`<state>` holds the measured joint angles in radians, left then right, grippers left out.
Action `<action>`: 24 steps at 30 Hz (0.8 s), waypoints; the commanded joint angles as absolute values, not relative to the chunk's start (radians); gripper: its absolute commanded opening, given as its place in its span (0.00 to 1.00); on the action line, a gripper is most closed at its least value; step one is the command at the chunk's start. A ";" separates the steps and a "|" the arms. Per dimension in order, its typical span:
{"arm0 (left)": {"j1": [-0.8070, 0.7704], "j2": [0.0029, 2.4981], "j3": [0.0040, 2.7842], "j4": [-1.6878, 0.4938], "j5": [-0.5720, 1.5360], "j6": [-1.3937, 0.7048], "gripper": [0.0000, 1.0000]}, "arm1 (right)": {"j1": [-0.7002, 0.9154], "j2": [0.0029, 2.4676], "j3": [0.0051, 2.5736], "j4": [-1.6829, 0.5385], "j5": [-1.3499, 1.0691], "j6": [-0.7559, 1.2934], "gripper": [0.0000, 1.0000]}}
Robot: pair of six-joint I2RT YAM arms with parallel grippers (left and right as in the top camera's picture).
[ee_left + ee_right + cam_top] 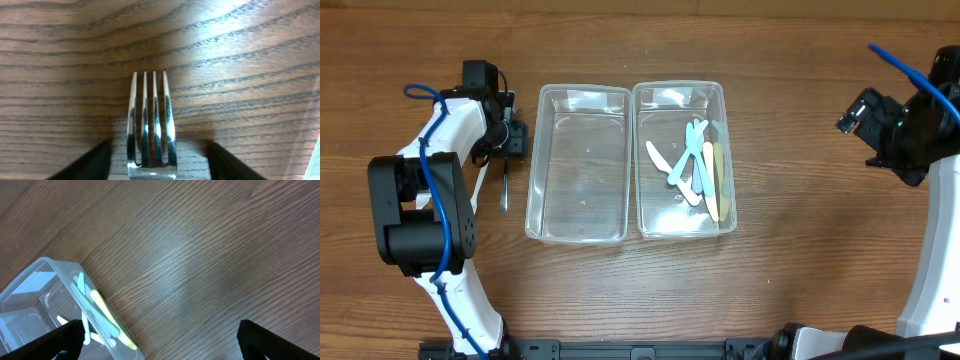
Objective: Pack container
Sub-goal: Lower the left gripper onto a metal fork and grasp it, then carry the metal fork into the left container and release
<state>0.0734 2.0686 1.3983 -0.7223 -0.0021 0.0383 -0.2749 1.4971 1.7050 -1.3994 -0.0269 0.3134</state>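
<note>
Fork (150,120), silver metal, four tines, lies flat on the brown wood-grain table (800,280). It sits outside both containers, just beside the left wall of the left one. In the overhead view its handle runs toward the near edge of the table, and its head is under the left arm's wrist.

Left gripper (159,155) is low over the fork head and straddles it. The black fingers (95,162) stand one on each side of the tines, with a visible strip of table between each finger and the metal. Jaws are spread and not touching the fork. Nothing is pinched.

Left container (575,170), a clear rectangular plastic tub, is mid-table. Right container (670,110), a matching clear tub, is side by side with it, long walls touching or almost touching. The right container holds pastel plastic cutlery (695,165): light blue, white and pale yellow pieces, overlapping in a loose pile toward its right half.

Right gripper (160,340) is well to the right of both containers, above bare table. Its jaws are wide apart with nothing between them. The right wrist view catches one corner of the right container at lower left, with yellow and blue pieces showing through the wall.

A blue cable (440,200) runs along the left arm.
</note>
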 commanded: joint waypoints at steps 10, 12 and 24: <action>0.072 2.106 1.364 -0.743 -0.010 0.048 0.33 | -0.272 1.495 1.702 -1.396 -0.029 0.310 1.00; 0.072 2.106 1.380 -0.755 -0.010 0.048 0.27 | -0.272 1.495 1.702 -1.396 -0.028 0.310 1.00; 0.071 2.075 1.631 -0.998 -0.062 0.025 0.04 | -0.272 1.495 1.702 -1.396 -0.029 0.310 1.00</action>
